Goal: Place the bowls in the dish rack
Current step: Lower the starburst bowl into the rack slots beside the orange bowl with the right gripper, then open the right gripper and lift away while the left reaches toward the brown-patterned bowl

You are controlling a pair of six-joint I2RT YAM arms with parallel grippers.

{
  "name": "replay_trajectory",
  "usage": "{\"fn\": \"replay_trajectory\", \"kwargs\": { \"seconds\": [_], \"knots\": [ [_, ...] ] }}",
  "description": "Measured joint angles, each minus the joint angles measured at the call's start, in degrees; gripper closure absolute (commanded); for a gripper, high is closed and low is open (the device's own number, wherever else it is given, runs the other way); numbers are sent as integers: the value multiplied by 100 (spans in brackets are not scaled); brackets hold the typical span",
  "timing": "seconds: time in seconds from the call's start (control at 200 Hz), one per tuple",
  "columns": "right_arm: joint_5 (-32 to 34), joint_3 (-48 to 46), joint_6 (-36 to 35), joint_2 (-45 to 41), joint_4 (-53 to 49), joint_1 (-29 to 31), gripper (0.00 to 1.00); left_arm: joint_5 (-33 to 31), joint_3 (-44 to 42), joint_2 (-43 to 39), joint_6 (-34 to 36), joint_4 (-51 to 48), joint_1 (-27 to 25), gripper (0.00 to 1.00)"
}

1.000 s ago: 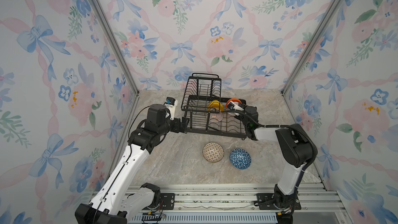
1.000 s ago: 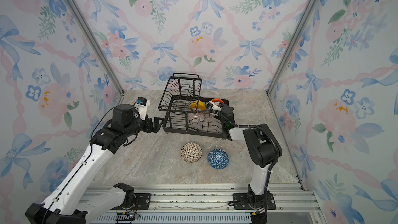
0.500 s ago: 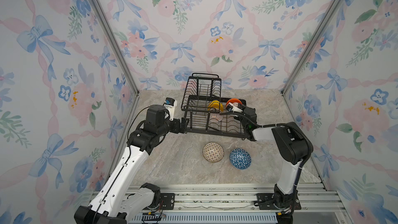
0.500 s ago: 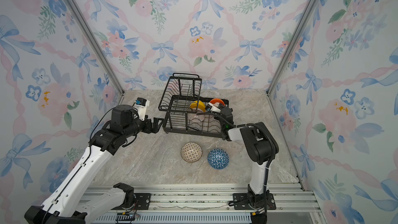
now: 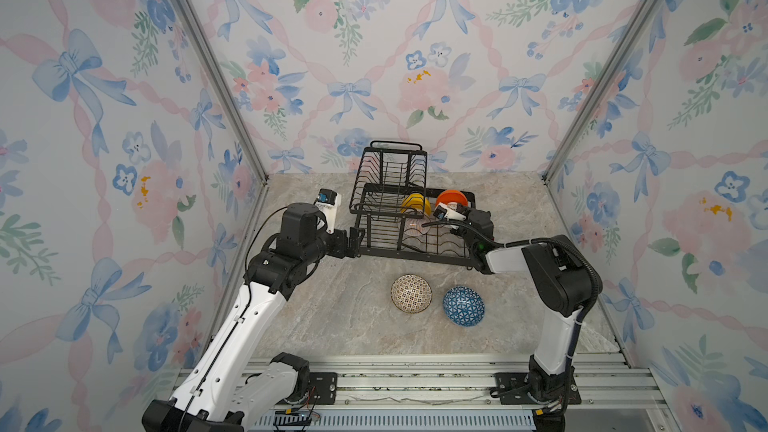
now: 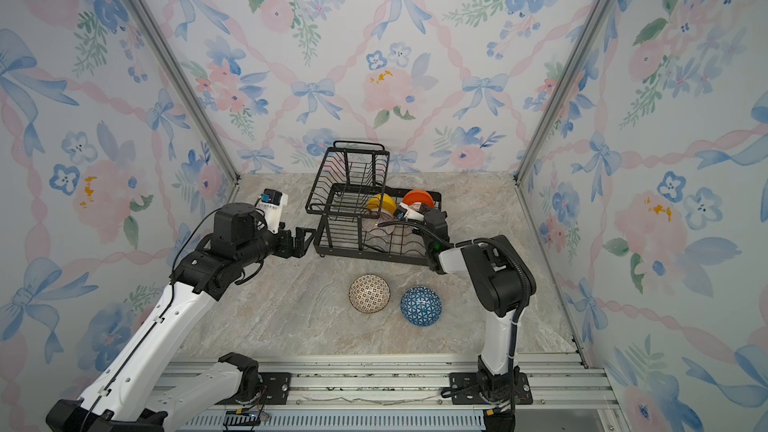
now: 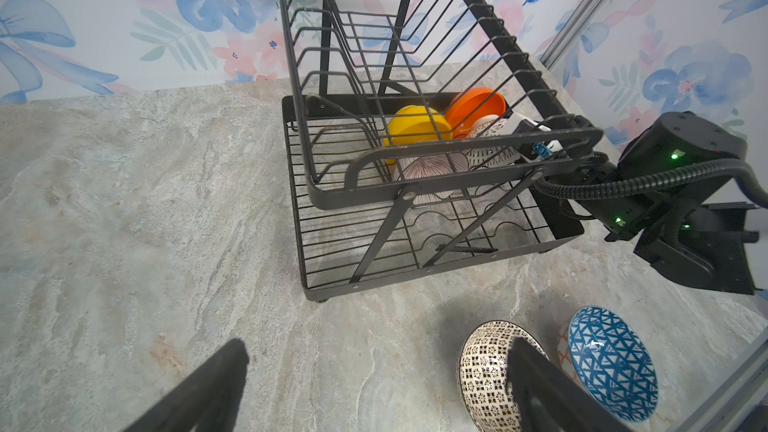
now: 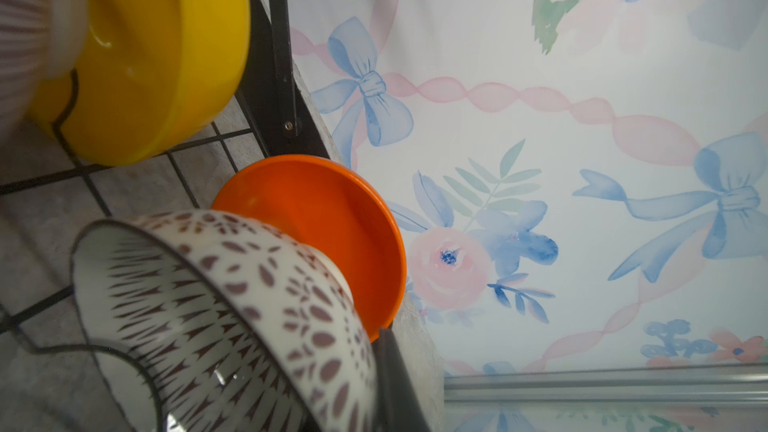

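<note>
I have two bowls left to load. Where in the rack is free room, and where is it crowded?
The upper basket is empty. In the lower tray, the front slots between the pink-striped bowl and the front rail are bare. The back is crowded: yellow bowl, orange bowl and lattice bowl stand close together.

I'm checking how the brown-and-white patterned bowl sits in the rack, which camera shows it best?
The right wrist view: the white-brown lattice bowl fills the foreground, tilted, with the orange bowl behind it. The left wrist view shows only slivers behind the upper rail of the dish rack. In both top views the right arm hides it.
</note>
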Motion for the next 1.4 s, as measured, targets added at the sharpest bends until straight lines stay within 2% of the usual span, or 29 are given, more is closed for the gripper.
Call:
{"fn": "replay_trajectory", "kwargs": {
  "seconds": [0.19, 0.355, 0.58, 0.755, 0.845, 0.93, 1.02, 1.145, 1.24, 1.31, 1.4],
  "knots": [
    [-11, 0, 2, -11, -120, -2, 100, 31, 0, 0, 0, 0, 0, 2],
    [-37, 2, 48, -66, -254, -2, 87, 42, 0, 0, -2, 0, 0, 2],
    [-120, 37, 140, -138, -470, -17, 83, 42, 0, 0, -2, 0, 0, 2],
    [-173, 68, 205, -155, -568, -17, 67, 42, -9, -42, 0, 0, 0, 2],
    [-197, 85, 197, -192, -647, -20, 64, 42, -15, -98, -2, 0, 0, 2],
    [-190, 90, 238, -264, -758, -20, 52, 42, -20, -142, 0, 0, 0, 2],
    [-157, 94, 297, -361, -844, -20, 31, 42, -52, -186, 0, -2, 0, 2],
    [-120, 92, 341, -614, -946, -22, 15, 42, -103, -199, 0, -2, 0, 2],
    [-15, 81, 444, -872, -984, -15, 9, 46, -146, -201, -2, -2, 0, 2],
    [94, 9, 509, -1115, -1056, 15, 1, 46, -199, -225, -4, -2, 0, 2],
    [286, -157, 680, -1469, -1156, 101, 3, 81, -282, -256, -50, -4, 0, 2]
  ]
}}
